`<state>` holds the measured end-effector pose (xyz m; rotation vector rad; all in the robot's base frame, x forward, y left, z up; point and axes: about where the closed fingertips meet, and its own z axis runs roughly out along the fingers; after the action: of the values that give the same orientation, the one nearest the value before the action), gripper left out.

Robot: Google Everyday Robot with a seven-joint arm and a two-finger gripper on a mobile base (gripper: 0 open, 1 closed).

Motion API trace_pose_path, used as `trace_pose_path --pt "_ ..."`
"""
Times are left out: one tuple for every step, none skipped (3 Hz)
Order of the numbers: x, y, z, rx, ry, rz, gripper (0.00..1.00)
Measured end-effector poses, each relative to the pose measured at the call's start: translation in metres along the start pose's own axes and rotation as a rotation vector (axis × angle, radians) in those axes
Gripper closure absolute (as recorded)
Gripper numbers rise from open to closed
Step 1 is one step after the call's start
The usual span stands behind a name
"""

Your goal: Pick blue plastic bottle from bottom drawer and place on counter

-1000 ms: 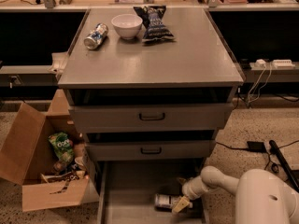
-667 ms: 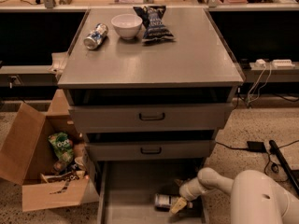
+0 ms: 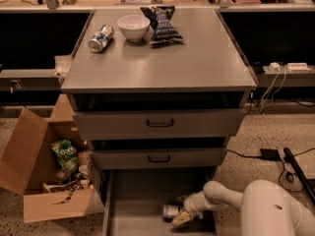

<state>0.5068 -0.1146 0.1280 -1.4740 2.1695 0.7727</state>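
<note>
Beside tool [image 3: 180,220] in drawer [image 3: 138,200], small bottle [image 3: 170,211]

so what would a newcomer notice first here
The white robot arm at bottom right, its gripper down in the open grey bottom drawer beside the small plastic bottle. Then the grey metal counter with a white bowl, a shiny can on its side and a dark snack bag.

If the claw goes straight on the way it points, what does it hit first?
Probably the drawer floor beside the bottle; the claw sits low there, pointing down-left. Depth is unclear, so it might brush the bottle.
</note>
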Motion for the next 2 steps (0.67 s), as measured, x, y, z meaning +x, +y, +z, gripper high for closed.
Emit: trace_pose_path --pt "-0.003 0.005 0.006 -0.011 -0.006 0.008 0.45" --pt "-0.007 0.010 0.026 -0.051 0.003 0.004 0.75"
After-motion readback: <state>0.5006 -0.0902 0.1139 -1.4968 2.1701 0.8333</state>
